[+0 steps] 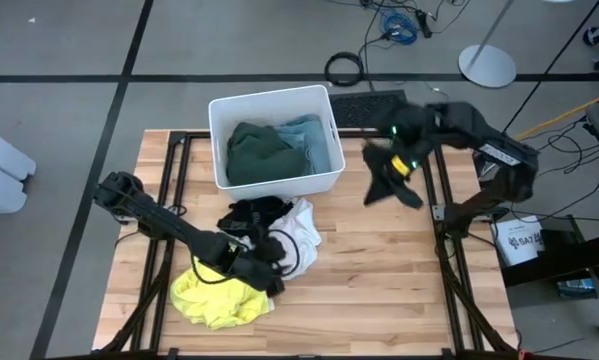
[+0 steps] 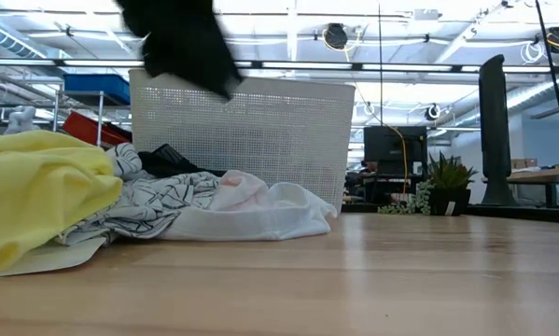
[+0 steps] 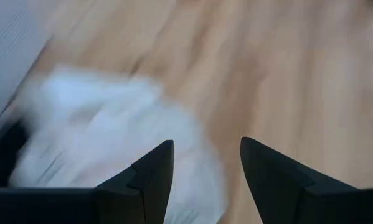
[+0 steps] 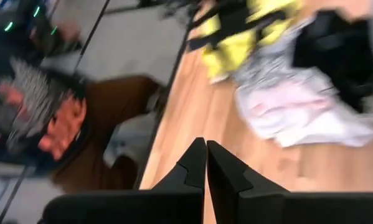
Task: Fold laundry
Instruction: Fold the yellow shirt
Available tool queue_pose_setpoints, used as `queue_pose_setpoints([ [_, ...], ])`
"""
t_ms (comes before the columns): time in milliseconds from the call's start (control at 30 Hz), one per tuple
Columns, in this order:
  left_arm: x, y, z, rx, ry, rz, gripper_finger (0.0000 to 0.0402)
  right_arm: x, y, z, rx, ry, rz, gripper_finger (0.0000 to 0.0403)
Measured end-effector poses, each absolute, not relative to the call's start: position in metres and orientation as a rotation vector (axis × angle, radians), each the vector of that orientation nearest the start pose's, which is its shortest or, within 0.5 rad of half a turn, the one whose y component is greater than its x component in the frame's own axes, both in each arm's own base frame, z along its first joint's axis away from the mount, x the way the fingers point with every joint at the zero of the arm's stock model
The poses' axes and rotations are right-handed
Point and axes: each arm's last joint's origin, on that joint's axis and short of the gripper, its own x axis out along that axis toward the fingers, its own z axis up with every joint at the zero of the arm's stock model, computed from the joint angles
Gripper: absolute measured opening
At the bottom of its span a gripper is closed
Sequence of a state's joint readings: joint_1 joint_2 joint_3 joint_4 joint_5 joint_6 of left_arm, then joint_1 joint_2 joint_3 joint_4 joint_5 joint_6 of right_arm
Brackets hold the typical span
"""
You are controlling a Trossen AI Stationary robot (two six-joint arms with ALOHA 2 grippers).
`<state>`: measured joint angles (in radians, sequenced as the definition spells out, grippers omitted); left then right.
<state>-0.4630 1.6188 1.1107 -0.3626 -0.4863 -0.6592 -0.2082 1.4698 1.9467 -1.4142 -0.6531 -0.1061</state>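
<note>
Right gripper [image 1: 403, 166] is hanging in the air off the bin's right side, above the counter [image 1: 379, 290], fingers pressed together. Nothing is dangling from it, so it's empty; low view shows the black left gripper in front of the bin [image 2: 260, 131]. In the right wrist view the fingertips are meeting with no gap, and no cloth is showing between them there.

Left gripper [image 3: 203, 163] is sitting low over the pile near the front left of the counter, jaws standing half open with nothing between them. White cloth [image 3: 105, 137] is lying just ahead of its fingers, blurred.

Pile: yellow garment [image 1: 219, 295] is lying at the front left, partly under the left arm. White garment with grey pattern [image 1: 301, 232] is touching it on the bin side, with a dark cloth [image 1: 254, 212] bunched against it, just in front of the bin.

Dark green garment [image 1: 261, 150] and light blue garment [image 1: 314, 140] are sitting inside the white bin [image 1: 269, 103], green on the left, blue on the right.
</note>
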Motion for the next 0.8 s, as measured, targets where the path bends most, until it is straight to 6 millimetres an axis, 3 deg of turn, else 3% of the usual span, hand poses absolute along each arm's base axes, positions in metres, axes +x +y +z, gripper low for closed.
queue_pose_setpoints([
  [200,0.287,-0.130,0.219,-0.308,0.957,0.355,0.0196,0.222,0.011,0.418,0.248,0.921,0.612,0.0000],
  [333,0.279,-0.124,0.216,-0.320,1.028,0.435,0.0196,0.213,0.028,0.372,0.254,0.922,0.664,0.0000],
  [467,0.271,-0.117,0.215,-0.297,1.084,0.509,0.0196,0.217,0.042,0.323,0.333,0.831,0.665,0.0000],
  [633,0.267,-0.118,0.220,-0.284,1.197,0.330,0.0196,0.227,0.057,0.269,0.407,0.661,0.628,0.0000],
  [800,0.262,-0.126,0.221,-0.364,1.330,0.133,0.0196,0.231,0.065,0.233,0.377,0.537,0.539,0.0000],
])
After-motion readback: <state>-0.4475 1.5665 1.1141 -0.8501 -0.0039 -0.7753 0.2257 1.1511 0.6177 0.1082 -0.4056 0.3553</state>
